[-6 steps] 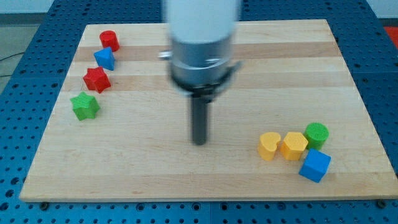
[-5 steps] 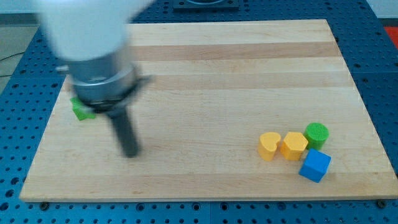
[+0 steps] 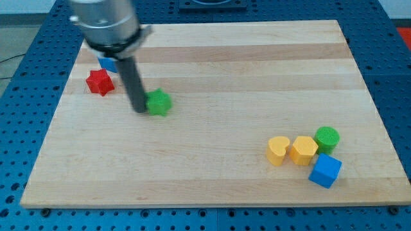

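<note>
My tip [image 3: 139, 109] rests on the wooden board [image 3: 212, 173] and touches the left side of a green star block [image 3: 158, 102]. To the view's left of the rod lies a red star block [image 3: 99, 82]. Part of a blue block [image 3: 107, 63] shows above it, mostly hidden by the arm. A red cylinder seen earlier at the top left is hidden behind the arm.
At the view's lower right sits a cluster: a yellow heart block [image 3: 278, 150], a yellow hexagon-like block [image 3: 304, 149], a green cylinder [image 3: 327, 138] and a blue cube [image 3: 325, 171]. The board lies on a blue perforated table [image 3: 19, 115].
The rod swept from the board's middle to the left, then up and right. The green star block slid right from the left edge to beside the tip.
</note>
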You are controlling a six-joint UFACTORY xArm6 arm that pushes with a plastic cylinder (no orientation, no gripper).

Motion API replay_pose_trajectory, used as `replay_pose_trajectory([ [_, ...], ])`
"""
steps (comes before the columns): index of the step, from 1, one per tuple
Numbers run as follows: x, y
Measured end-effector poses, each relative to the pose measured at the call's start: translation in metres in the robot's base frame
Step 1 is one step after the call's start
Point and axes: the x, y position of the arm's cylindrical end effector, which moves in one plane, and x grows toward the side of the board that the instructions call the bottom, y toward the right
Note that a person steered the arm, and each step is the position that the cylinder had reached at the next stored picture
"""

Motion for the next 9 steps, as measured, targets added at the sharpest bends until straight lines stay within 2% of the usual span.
replay_pose_trajectory([
  [1, -0.028, 0.021],
  [2, -0.018, 0.097],
  [4, 0.052, 0.176],
  [5, 0.047, 0.151],
  [6, 0.045, 0.092],
  [7, 0.038, -0.032],
  [8, 0.016, -0.148],
  [9, -0.051, -0.168],
])
